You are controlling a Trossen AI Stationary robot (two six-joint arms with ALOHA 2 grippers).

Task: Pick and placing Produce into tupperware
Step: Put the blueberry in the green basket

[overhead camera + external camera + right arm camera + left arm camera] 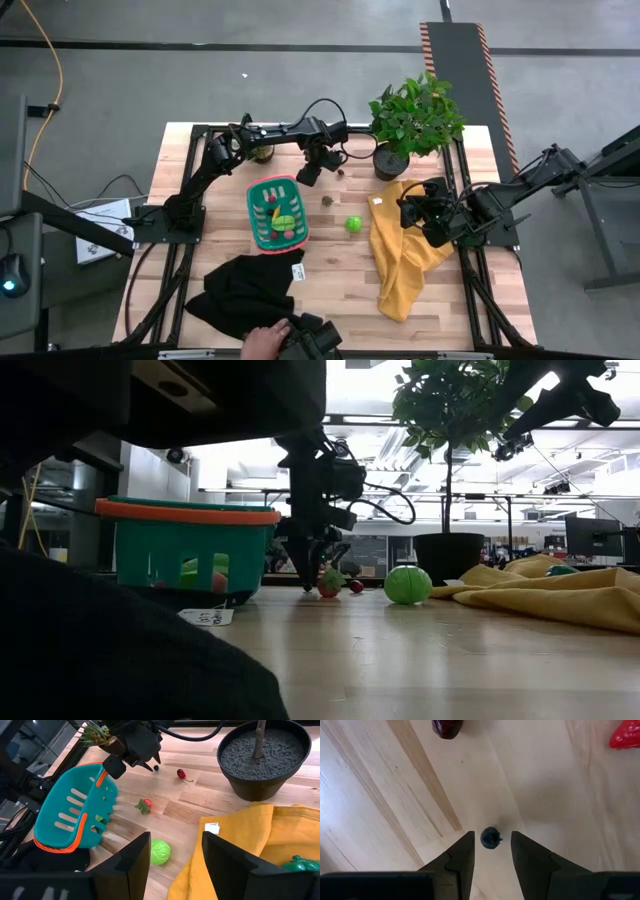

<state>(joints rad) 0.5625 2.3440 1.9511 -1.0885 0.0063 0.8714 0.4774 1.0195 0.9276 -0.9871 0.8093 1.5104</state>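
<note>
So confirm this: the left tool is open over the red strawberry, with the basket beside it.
Not the strawberry. The left wrist view shows the open left tool around a tiny dark berry; the strawberry lies apart. The basket is beside it.

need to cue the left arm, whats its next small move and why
Probably lower a little and close. The left gripper is open, its fingers on either side of the small dark berry on the table, which is not yet gripped.

One basket (262,199), two cloths, black (245,285) and yellow (400,250); two potted plants (415,115); four loose toy pieces beside the basket.
</note>
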